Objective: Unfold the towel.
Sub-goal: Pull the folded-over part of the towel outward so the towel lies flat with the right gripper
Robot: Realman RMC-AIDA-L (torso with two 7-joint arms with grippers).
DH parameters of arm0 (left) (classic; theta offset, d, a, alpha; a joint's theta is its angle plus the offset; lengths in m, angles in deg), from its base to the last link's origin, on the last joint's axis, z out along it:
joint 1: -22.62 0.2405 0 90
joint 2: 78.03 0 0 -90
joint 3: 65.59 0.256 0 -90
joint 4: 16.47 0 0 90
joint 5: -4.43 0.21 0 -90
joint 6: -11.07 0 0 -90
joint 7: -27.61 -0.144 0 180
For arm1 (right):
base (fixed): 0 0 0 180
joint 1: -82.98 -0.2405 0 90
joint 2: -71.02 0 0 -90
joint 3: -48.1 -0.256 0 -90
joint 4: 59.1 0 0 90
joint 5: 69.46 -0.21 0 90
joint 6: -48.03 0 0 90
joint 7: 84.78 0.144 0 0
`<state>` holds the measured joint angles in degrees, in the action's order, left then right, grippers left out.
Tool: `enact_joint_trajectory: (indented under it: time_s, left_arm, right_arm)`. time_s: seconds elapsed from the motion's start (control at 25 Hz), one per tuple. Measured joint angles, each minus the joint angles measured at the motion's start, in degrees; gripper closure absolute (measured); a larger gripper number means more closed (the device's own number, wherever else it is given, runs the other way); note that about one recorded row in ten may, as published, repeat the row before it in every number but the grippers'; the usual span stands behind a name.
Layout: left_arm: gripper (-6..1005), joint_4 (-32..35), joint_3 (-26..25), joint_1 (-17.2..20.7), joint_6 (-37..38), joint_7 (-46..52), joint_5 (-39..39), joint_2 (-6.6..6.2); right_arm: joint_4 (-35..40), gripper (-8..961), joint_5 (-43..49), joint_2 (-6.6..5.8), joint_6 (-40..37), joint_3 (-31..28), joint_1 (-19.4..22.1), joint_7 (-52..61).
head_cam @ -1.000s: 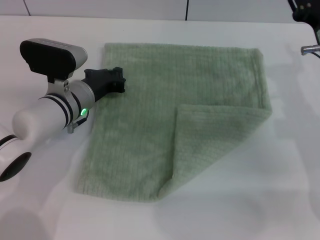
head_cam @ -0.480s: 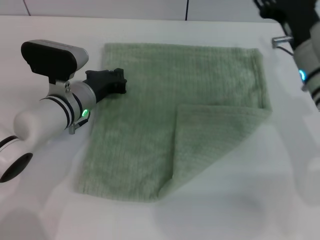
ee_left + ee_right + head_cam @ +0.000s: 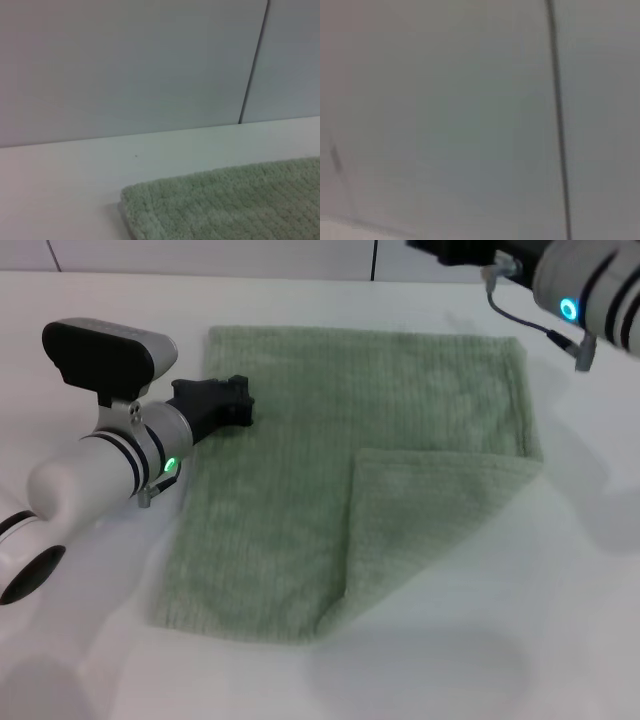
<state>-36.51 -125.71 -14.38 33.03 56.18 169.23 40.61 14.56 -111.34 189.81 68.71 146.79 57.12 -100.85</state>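
Note:
The pale green towel (image 3: pixel 290 460) lies flat on the white table, with its near right corner folded over into a triangular flap (image 3: pixel 430 520). My left gripper (image 3: pixel 215 402) rests low at the towel's left edge, near the far left corner. That far corner also shows in the left wrist view (image 3: pixel 225 205). My right gripper (image 3: pixel 455 250) is raised above the towel's far edge, at the top of the head view and partly cut off. The right wrist view shows only the grey wall.
The white table (image 3: pixel 560 620) extends around the towel on all sides. A grey panelled wall (image 3: pixel 150 65) stands behind the table's far edge. A cable (image 3: pixel 520 315) hangs from the right arm over the towel's far right corner.
My right arm has swung in from the far right edge toward the left, along the towel's far side. The left arm and the towel have not moved.

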Motion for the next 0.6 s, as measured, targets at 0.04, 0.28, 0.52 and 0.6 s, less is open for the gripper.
enact_joint_trajectory:
  time_s: [0.04, 0.28, 0.52, 0.6]
  left_arm:
    - [998, 0.0, 0.0, 0.0, 0.0, 0.0, 0.0, 0.01]
    - [998, -0.8, 0.6, 0.2, 0.0, 0.0, 0.0, -0.01]
    - [997, -0.9, 0.7, 0.4, 0.0, 0.0, 0.0, -0.05]
    - [997, -0.9, 0.8, 0.4, 0.0, 0.0, 0.0, -0.06]
  right_arm:
    - [0.6, 166, -0.1, -0.02, 4.6, -1.6, -1.1, -0.5]
    - [-0.2, 166, -0.6, 0.07, 29.6, -9.6, -9.8, -6.1]
    - [-5.3, 166, -4.0, 0.02, 40.8, -12.4, -14.9, -12.0]
    - [-8.3, 165, -4.6, 0.04, 43.9, -13.7, -17.0, -14.0]
